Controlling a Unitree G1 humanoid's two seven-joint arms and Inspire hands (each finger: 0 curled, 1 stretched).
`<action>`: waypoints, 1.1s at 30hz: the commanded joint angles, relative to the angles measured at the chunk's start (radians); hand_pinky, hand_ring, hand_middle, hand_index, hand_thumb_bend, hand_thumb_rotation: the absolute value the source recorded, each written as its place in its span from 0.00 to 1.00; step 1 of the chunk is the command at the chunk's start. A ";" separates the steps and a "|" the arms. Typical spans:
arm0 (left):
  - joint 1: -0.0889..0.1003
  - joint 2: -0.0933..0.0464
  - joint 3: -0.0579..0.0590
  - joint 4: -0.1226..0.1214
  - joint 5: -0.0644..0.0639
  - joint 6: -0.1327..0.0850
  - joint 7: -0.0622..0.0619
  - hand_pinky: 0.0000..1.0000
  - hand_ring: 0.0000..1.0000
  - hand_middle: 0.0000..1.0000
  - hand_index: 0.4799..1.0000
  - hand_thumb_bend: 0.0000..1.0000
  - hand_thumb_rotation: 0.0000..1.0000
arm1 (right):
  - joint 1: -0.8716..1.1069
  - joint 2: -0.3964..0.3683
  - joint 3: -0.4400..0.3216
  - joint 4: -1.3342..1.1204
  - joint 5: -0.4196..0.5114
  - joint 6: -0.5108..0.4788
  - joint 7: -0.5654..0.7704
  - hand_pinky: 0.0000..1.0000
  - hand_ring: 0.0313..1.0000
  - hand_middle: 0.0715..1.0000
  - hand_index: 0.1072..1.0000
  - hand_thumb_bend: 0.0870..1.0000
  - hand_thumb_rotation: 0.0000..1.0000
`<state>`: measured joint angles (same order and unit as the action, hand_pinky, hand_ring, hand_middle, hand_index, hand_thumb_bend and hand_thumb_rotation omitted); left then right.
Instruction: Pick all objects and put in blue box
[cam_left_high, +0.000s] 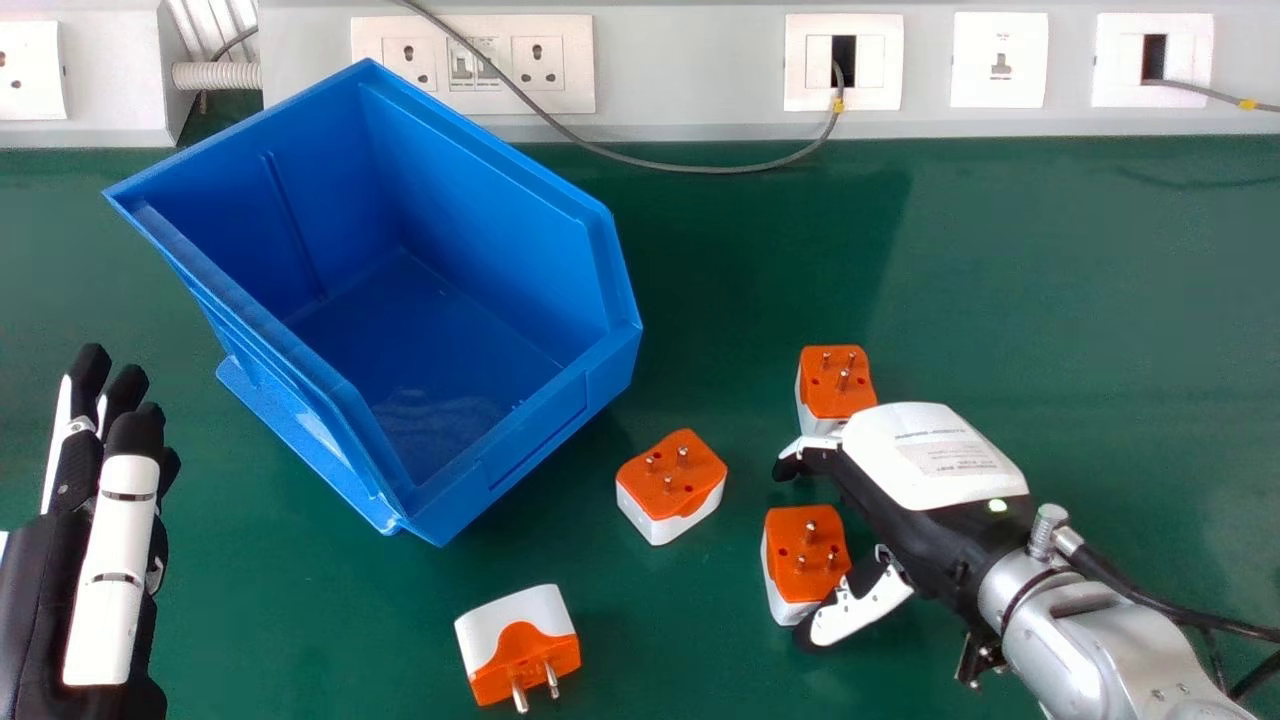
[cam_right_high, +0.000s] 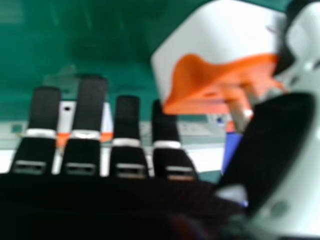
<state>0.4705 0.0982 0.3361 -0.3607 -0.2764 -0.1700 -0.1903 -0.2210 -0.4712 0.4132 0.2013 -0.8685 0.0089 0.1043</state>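
The right robot hand (cam_left_high: 935, 470) is low over the desk (cam_left_high: 1050, 300) on the right side of the head view, open, its fingers extended and its thumb held apart from them. Between thumb and fingers is the nearest adapter on that side, a white and orange plug adapter (cam_left_high: 805, 560) lying pins up on the desk, with the thumb right at its near corner; whether they touch, I cannot tell. In the right hand view the fingers are straight, and the adapter sits toward the thumb. Just beyond the fingertips, farther from the robot, lies a second adapter (cam_left_high: 838, 383), pins up and partly behind the hand. A third adapter (cam_left_high: 672, 482), also pins up, rests between the right hand and the blue box (cam_left_high: 510, 470). A fourth adapter (cam_left_high: 520, 645) lies nearer the robot, its pins pointing toward it. All four are on the desk, outside the box, which stands at an angle left of centre with its open top showing. At the left edge is the left robot hand (cam_left_high: 110, 570), open, fingers straight and pointing away from the robot. Behind everything run wall sockets (cam_left_high: 473, 65) and a drooping grey cable (cam_left_high: 700, 169).
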 joint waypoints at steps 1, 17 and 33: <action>0.002 0.004 0.004 -0.028 -0.006 -0.006 0.002 0.99 0.99 1.00 1.00 0.52 0.85 | 0.007 -0.014 0.013 0.022 -0.008 0.012 0.022 0.65 0.75 0.76 0.72 0.77 0.29; -0.004 0.006 0.007 -0.029 -0.001 -0.002 0.006 0.99 1.00 0.99 1.00 0.54 0.84 | 0.003 -0.032 0.033 0.012 -0.033 0.018 0.012 0.61 0.68 0.68 0.65 0.76 0.10; -0.010 0.010 0.009 -0.031 0.012 -0.002 0.014 0.99 1.00 1.00 1.00 0.55 0.83 | 0.002 -0.035 0.048 0.027 -0.074 0.009 -0.102 0.40 0.47 0.50 0.49 0.54 0.04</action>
<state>0.4638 0.0979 0.3372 -0.3682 -0.2724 -0.1637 -0.1789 -0.2254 -0.4895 0.4632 0.2071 -0.9159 0.0070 0.0109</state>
